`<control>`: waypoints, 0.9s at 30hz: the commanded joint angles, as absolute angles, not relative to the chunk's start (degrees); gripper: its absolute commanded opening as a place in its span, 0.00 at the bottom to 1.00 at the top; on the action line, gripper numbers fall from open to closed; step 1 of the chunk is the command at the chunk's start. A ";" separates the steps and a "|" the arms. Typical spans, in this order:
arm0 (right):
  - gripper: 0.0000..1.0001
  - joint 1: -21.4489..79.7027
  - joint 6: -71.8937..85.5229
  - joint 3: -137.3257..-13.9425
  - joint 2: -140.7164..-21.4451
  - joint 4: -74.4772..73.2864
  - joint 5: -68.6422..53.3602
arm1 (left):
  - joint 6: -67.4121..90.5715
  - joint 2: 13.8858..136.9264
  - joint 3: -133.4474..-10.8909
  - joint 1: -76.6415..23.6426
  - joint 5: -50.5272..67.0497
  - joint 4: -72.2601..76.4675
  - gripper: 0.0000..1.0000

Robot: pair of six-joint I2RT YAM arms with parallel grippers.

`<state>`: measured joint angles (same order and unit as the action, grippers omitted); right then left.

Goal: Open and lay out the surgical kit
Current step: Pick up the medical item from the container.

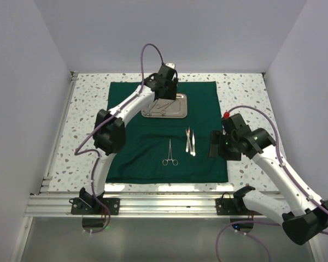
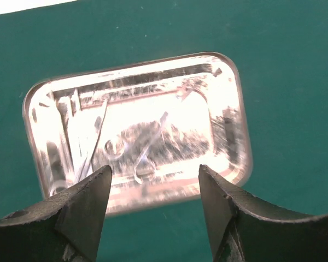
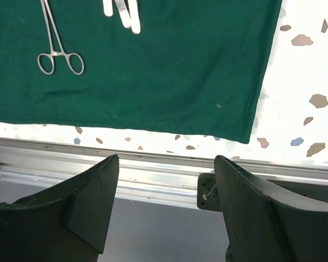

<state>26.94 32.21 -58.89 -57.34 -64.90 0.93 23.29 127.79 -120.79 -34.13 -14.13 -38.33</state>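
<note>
One green cloth (image 1: 142,158) is spread flat on the speckled surface (image 1: 246,93). One shiny steel tray (image 1: 177,110) is set at the far middle of the cloth. At least two slim instruments (image 2: 142,158) are seen in the tray, one of them with ring handles, but an exact count is prevented by glare. One ring-handled clamp (image 1: 170,153) is laid on the bare cloth near its middle, rings toward the near edge. Tweezers (image 1: 190,141) are laid side by side just to its right, and whether there are two or three cannot be told. The left end effector (image 2: 153,174) is held above the near side of the tray, fingers wide apart and nothing gripped. The right end effector (image 3: 167,164) is held over the right edge of the cloth, likewise spread wide and empty.
</note>
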 commanded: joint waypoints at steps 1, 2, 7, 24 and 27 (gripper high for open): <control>0.74 26.98 33.84 -61.08 -58.88 -66.44 2.29 | 12.41 133.40 -124.36 -33.66 -8.11 -30.44 0.68; 0.74 26.98 34.01 -61.00 -59.32 -66.45 2.37 | 11.26 134.11 -124.37 -33.58 -7.39 -28.93 0.68; 0.74 26.98 34.19 -61.87 -62.13 -67.76 3.60 | 6.51 139.47 -128.65 -32.78 -3.78 -24.17 0.70; 0.74 26.98 35.95 -63.46 -71.01 -65.66 4.22 | 4.48 152.23 -132.19 -29.62 -0.88 -27.59 0.56; 0.74 26.98 35.68 -64.16 -73.03 -64.52 3.87 | 4.14 152.84 -131.93 -28.92 2.28 -30.40 0.39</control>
